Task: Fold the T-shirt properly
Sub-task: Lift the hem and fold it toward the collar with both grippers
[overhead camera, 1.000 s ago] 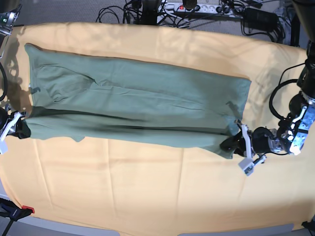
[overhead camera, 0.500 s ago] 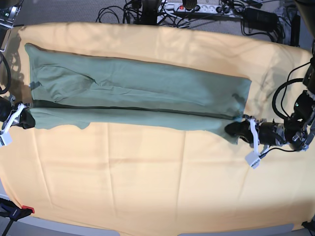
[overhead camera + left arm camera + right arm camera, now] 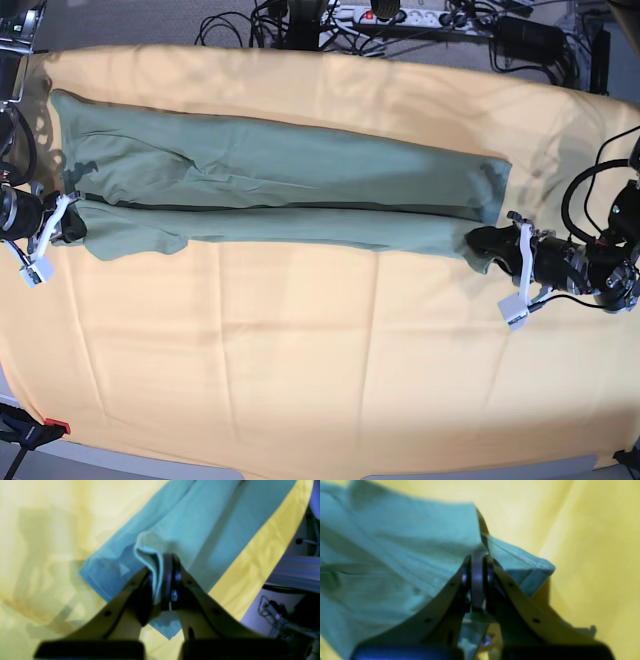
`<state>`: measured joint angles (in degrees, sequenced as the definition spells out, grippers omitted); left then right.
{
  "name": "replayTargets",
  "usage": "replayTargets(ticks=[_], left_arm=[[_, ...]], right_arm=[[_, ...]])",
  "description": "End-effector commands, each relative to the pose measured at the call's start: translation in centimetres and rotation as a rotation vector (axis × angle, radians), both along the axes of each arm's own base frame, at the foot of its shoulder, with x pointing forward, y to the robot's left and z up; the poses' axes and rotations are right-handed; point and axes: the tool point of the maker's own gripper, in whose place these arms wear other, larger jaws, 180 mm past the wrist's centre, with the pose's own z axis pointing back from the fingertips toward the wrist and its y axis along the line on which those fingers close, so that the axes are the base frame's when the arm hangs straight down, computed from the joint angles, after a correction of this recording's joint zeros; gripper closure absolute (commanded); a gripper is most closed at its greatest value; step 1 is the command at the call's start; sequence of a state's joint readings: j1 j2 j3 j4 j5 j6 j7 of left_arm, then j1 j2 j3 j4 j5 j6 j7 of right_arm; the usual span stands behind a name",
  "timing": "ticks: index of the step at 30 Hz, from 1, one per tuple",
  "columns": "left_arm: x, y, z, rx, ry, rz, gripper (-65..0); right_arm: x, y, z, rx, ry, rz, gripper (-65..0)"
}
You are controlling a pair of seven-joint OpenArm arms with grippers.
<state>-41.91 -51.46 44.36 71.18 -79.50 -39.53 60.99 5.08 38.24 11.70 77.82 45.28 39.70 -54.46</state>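
The sage-green T-shirt (image 3: pixel 270 180) lies as a long band across the far half of the yellow-orange cloth, its near edge folded over the rest. My left gripper (image 3: pixel 487 245) is shut on the shirt's right near corner; in the left wrist view the fabric (image 3: pixel 200 525) is bunched between the pads (image 3: pixel 168 580). My right gripper (image 3: pixel 68 222) is shut on the shirt's left near corner; the right wrist view shows the hemmed edge (image 3: pixel 525 560) pinched between the fingers (image 3: pixel 467 577).
The yellow-orange table cloth (image 3: pixel 300 360) covers the whole table. Cables and a power strip (image 3: pixel 400 15) lie beyond the far edge. A red clamp (image 3: pixel 55 428) sits at the near left corner.
Both grippers have carried the shirt's near edge away from me, over the rest of the shirt. The green band is now narrower.
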Motion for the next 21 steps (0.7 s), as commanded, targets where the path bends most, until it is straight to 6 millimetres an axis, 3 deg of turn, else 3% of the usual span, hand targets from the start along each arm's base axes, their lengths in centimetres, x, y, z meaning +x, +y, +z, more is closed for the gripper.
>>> replayTargets(ticks=[1,5,11,14,18,19,21], left_arm=[[1.0,0.3,1.8,-0.013,-0.048,0.002,0.0],[0.7,0.4,1.4,-0.005,-0.041,0.001,0.0],[-0.7,1.0,-1.3,0.036,-0.017,0.004,-0.4],[-1.2,0.9,-2.3,0.031,-0.019,0.012,-12.5],[-1.9,0.9,-3.0,0.028,-0.001,0.014,-28.9],[-1.9,0.9,-3.1,0.027,0.002,0.014,-30.0],[-1.9,0.9,-3.0,0.027,0.001,0.014,-30.0]], right_arm=[[1.3,-0.6,2.3,-0.005,-0.075,0.002,0.0],[1.7,-0.7,2.8,-0.003,-0.095,0.001,0.0],[1.3,-2.0,2.1,-0.085,-0.066,-0.005,0.0],[1.4,-1.8,2.2,-0.073,-0.070,-0.004,-1.1],[1.4,-1.8,2.2,-0.073,-0.071,-0.004,-33.7],[1.4,-1.8,2.3,-0.073,-0.072,-0.004,-38.2],[1.9,-1.7,2.8,-0.065,-0.087,-0.004,-39.2]])
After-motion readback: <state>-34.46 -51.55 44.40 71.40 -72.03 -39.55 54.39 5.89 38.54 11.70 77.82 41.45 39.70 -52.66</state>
